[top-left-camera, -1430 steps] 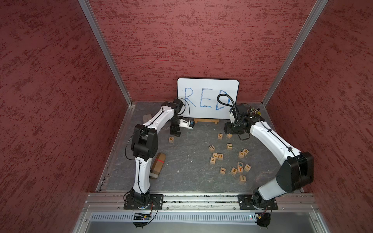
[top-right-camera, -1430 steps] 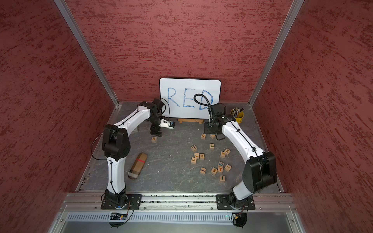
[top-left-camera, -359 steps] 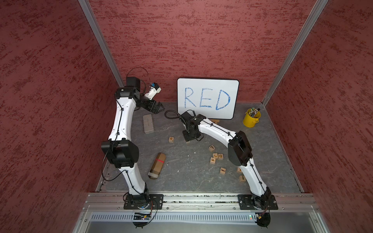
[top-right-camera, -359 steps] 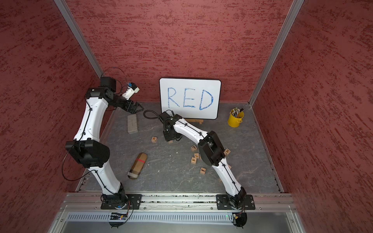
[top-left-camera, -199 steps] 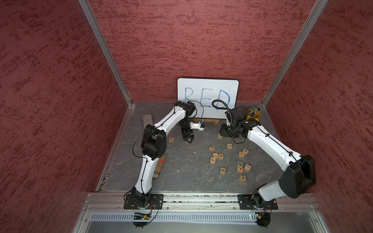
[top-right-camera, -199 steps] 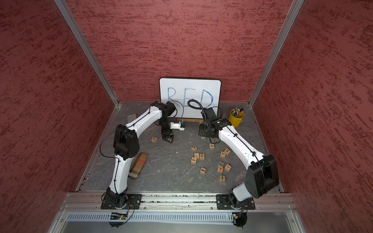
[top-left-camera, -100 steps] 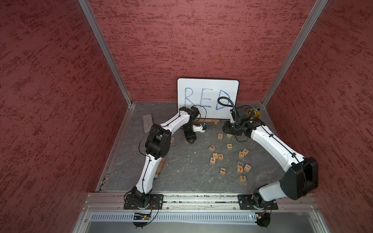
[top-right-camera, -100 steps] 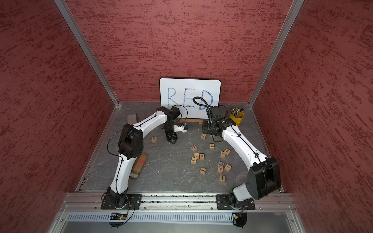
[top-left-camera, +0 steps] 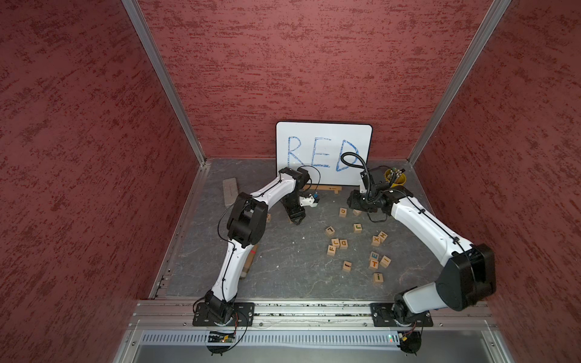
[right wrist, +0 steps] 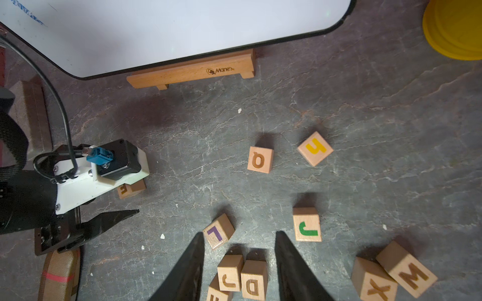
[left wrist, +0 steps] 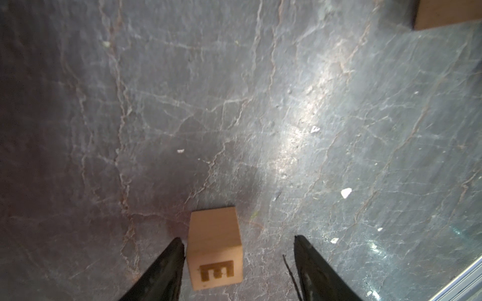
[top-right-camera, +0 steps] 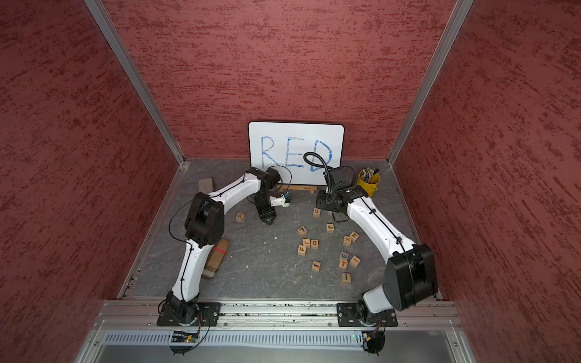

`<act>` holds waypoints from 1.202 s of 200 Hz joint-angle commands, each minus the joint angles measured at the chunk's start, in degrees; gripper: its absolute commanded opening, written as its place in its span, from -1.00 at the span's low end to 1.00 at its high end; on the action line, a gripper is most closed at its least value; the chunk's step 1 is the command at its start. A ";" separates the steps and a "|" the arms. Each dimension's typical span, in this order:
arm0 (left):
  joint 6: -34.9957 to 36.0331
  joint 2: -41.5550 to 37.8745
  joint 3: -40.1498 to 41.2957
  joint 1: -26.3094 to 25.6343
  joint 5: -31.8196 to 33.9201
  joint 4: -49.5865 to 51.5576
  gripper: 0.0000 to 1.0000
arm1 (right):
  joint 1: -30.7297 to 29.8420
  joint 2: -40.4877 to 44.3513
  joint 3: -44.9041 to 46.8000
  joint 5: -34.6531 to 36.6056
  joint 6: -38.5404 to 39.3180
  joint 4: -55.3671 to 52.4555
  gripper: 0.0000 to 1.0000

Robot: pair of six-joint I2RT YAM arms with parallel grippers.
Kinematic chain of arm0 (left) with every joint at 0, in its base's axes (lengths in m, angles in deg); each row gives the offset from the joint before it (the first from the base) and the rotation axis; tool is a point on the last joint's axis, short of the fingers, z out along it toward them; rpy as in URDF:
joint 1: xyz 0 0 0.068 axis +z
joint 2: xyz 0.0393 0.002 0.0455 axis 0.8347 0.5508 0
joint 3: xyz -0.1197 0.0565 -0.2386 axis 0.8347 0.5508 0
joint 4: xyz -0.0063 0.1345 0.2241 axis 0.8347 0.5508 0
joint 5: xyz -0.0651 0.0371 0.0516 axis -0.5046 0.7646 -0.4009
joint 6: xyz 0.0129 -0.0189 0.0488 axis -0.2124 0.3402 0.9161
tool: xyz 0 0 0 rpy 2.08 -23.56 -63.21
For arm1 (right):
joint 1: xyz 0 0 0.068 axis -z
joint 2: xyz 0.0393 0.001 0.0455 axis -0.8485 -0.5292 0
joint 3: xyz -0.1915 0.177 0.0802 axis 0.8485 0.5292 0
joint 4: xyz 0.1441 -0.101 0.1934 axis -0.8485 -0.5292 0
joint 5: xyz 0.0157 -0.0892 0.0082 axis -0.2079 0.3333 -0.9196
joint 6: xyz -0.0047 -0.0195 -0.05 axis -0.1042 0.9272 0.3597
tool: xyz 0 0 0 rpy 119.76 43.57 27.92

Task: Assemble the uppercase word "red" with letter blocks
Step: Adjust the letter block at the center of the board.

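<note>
Left hand [left wrist: 238, 237] sits low over the bench [left wrist: 260, 104], released, its jaws astride the E block [left wrist: 215, 250]: one finger is just beside it, the other apart. Right hand [right wrist: 239, 232] hangs above the bench, jaws parted, grasping nothing. R block [top-right-camera: 240, 217] lies near the E block. D block [top-right-camera: 314, 243] sits among scattered cubes [top-right-camera: 350, 238].

White board [top-right-camera: 295, 135] stands at the back, yellow cup [top-right-camera: 369, 187] near it.
</note>
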 commanded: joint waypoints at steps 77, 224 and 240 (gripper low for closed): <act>-4.42 1.31 2.66 0.57 2.09 -1.47 -0.16 | 1.20 1.14 0.47 -1.22 1.43 1.75 -0.09; -17.88 -2.69 6.33 1.06 -0.31 0.77 0.28 | 2.17 -0.50 1.91 -3.59 4.19 5.60 -0.10; -16.98 -4.21 7.28 0.50 1.80 -1.29 0.45 | 2.24 0.03 2.18 -3.35 4.24 5.62 -0.10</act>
